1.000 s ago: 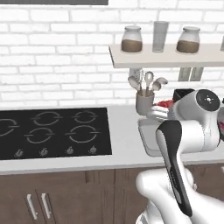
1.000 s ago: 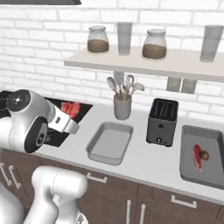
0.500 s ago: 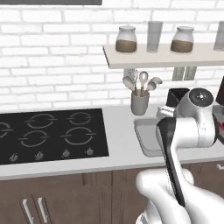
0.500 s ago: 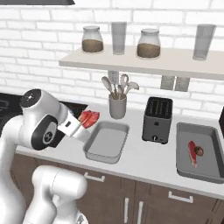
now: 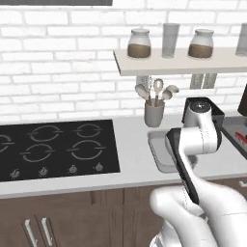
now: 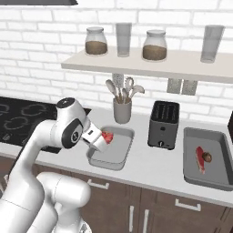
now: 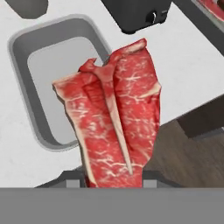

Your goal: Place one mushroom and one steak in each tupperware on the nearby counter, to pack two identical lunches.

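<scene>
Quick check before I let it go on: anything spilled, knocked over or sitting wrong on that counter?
Nothing stands out. The gripper holds a steak at the near tupperware, which is bare inside. The far tupperware sits flat, holding a steak and a mushroom. The toaster and utensil cup stand upright.

Two base cameras look forward from behind the arm, sharing the counter [image 5: 130, 144] at 12 o'clock; the hand camera peers closely down.
</scene>
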Robot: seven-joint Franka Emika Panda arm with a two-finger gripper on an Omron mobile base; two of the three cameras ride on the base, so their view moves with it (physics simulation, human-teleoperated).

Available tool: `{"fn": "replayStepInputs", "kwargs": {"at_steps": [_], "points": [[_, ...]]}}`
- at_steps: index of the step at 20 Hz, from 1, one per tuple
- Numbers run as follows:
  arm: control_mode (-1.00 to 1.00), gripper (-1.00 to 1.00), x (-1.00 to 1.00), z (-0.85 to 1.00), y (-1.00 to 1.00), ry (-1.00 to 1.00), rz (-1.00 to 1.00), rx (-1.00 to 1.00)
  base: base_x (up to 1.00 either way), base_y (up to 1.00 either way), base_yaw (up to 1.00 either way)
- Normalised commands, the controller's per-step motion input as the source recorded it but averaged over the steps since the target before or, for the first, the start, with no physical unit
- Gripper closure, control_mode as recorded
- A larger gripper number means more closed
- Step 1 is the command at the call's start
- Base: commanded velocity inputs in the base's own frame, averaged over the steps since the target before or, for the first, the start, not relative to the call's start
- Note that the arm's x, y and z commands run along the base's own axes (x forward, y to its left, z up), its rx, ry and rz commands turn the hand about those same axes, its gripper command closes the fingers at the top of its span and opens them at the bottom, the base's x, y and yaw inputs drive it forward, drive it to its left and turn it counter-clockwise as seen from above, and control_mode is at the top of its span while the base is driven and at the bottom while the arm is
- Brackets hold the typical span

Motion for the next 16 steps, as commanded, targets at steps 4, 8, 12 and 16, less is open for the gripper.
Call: {"fn": "replayStepInputs", "kwargs": {"at_steps": [4,8,12,16], "points": [[-1.0,1.0,0.55,-0.43,0.03,0.07,0.15,0.0,0.0,0.0,0.0],[-1.0,1.0,0.49,-0.08,-0.01,0.0,0.06,0.0,0.0,0.0,0.0],[-1.0,1.0,0.51,-0.26,-0.02,0.0,0.01,0.0,0.0,0.0,0.0],[-1.0,1.0,0.36,-0.37,-0.14,0.0,0.0,0.0,0.0,0.0,0.0]]}}
